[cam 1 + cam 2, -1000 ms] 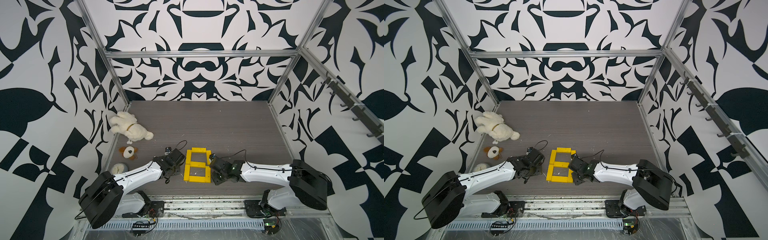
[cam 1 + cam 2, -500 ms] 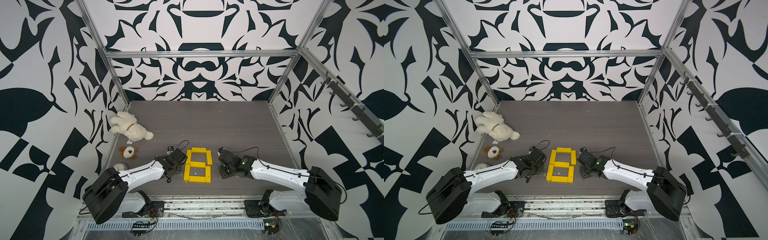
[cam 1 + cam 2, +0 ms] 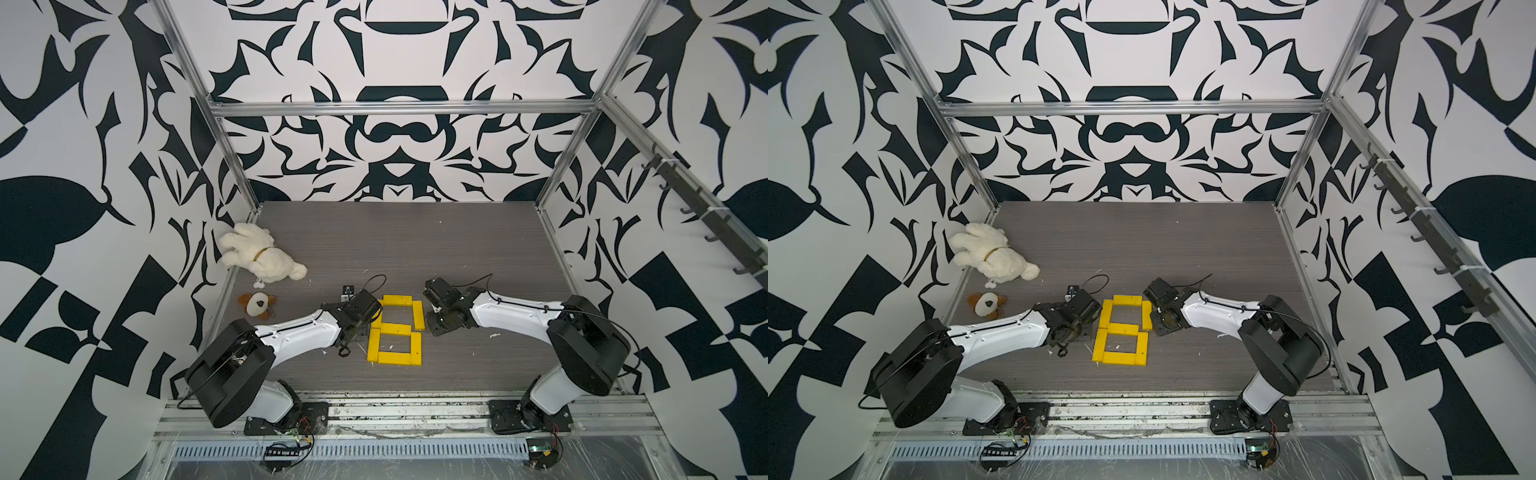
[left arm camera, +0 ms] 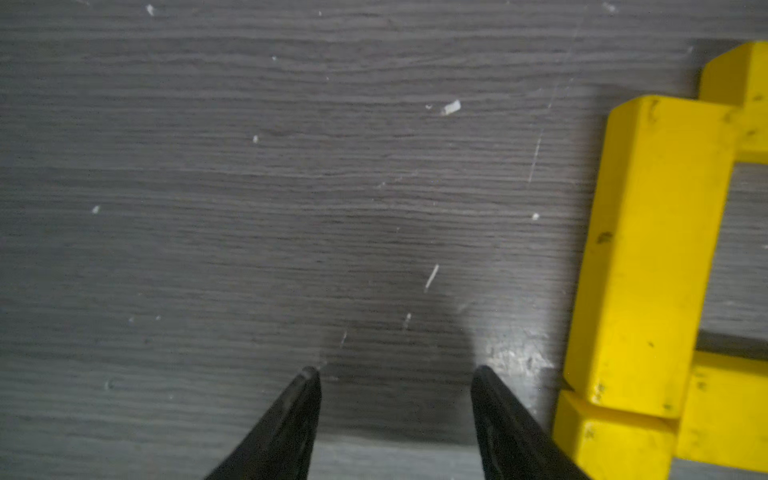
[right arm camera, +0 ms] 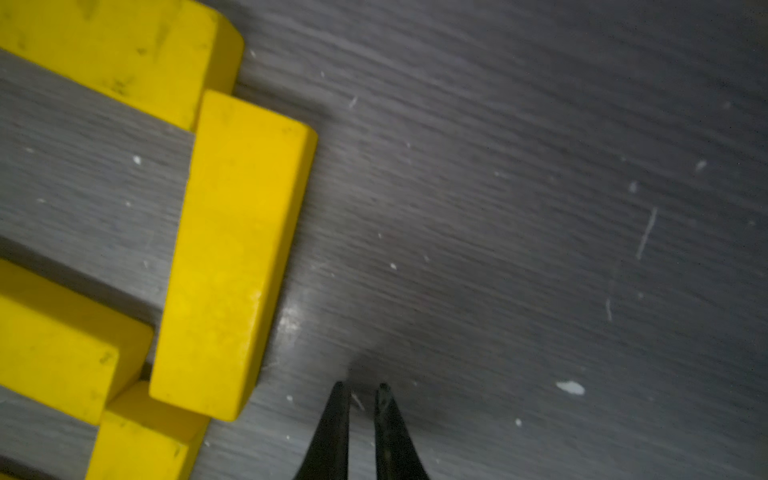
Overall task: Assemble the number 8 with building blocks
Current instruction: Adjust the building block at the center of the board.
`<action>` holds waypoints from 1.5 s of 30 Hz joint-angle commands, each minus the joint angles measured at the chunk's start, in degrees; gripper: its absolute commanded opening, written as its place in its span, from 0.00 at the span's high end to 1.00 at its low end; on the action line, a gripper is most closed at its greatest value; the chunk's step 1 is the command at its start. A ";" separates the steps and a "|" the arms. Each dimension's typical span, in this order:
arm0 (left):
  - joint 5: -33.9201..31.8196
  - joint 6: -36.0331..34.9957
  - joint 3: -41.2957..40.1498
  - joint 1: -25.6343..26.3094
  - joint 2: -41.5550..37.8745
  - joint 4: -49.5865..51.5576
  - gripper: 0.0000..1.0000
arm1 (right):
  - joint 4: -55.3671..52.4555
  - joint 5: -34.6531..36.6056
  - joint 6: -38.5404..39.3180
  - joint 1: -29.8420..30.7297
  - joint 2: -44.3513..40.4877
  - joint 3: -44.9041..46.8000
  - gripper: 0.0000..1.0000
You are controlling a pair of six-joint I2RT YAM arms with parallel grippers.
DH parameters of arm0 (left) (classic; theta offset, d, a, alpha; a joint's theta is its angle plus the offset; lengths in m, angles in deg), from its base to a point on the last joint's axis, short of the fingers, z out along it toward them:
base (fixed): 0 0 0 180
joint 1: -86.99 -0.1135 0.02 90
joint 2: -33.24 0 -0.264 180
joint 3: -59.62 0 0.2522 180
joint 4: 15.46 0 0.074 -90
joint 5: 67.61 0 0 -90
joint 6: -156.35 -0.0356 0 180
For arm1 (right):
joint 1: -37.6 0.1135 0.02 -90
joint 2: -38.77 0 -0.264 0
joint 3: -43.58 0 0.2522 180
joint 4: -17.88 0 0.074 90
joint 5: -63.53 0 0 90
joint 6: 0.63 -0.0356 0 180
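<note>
Several yellow building blocks lie flat near the table's front in both top views, forming the number 8 (image 3: 395, 329) (image 3: 1122, 328). Its upper right bar (image 3: 417, 316) (image 5: 237, 249) sits slightly askew. My left gripper (image 4: 395, 372) is open over bare table just left of the upper left bar (image 4: 652, 249), with nothing between its fingers. The left wrist (image 3: 359, 309) hides part of that bar from above. My right gripper (image 5: 361, 388) is shut and empty, a short way right of the upper right bar. The right wrist (image 3: 446, 309) is beside the figure.
A white plush toy (image 3: 259, 259) lies at the left wall. A small brown and white plush (image 3: 257, 305) sits nearer the front. Patterned walls close in the table on three sides. A metal rail (image 3: 399, 409) runs along the front.
My right gripper has moved toward the back, staying beside the 8. My left gripper's jaws have spread wider beside the upper left bar.
</note>
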 commanded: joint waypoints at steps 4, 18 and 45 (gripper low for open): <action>-0.49 -2.69 1.76 -1.71 2.27 -2.08 0.37 | 0.78 -2.83 2.23 -0.18 0.88 -2.54 0.85; 1.81 -8.12 4.96 -5.43 6.95 -6.36 0.36 | -0.52 -4.16 3.82 -0.18 2.90 -5.06 0.85; 4.77 -9.14 6.00 -5.88 9.96 -8.72 0.35 | -2.68 -5.57 3.58 1.23 3.95 -7.42 0.85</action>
